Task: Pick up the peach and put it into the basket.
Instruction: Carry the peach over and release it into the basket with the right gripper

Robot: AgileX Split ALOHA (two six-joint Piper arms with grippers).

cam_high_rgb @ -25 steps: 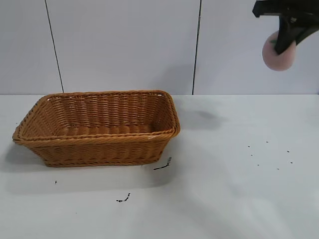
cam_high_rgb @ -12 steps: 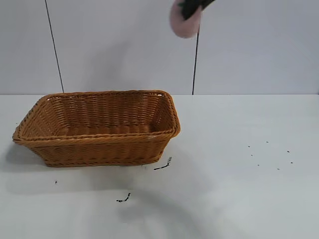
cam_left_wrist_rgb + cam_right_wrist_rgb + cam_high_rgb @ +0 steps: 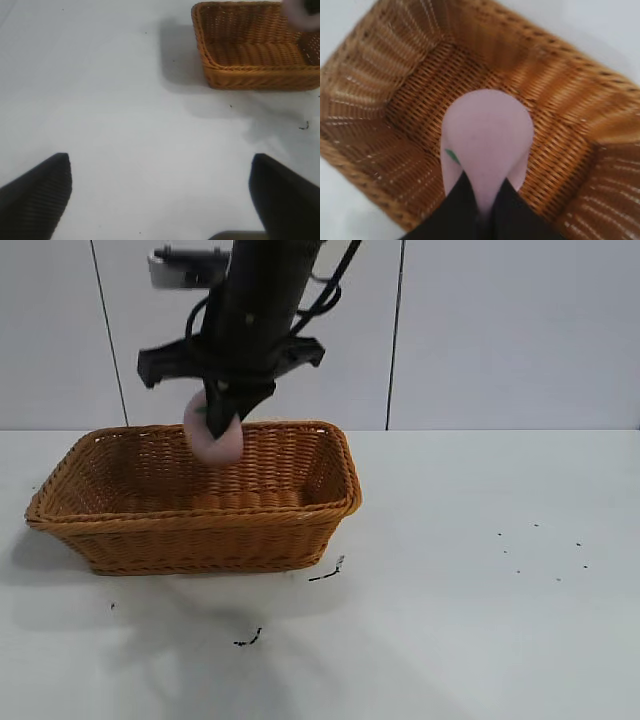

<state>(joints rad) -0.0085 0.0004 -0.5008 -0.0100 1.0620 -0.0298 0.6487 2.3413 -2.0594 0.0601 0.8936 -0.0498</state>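
The peach [image 3: 215, 438], the only one in play, hangs in the air just above the open mouth of the single basket [image 3: 200, 530], clear of the weave. The right gripper [image 3: 218, 418] has its fingers clamped tight on the fruit from above. The left gripper [image 3: 160, 195] sits well apart over bare table [image 3: 480, 620], jaws spread wide, holding nothing.

Bright, even overhead lighting. Soft shadows fall on the table [image 3: 480, 640] below the basket [image 3: 200, 530]. Right wrist view blurred; left wrist fingers [image 3: 35, 192] out of focus.
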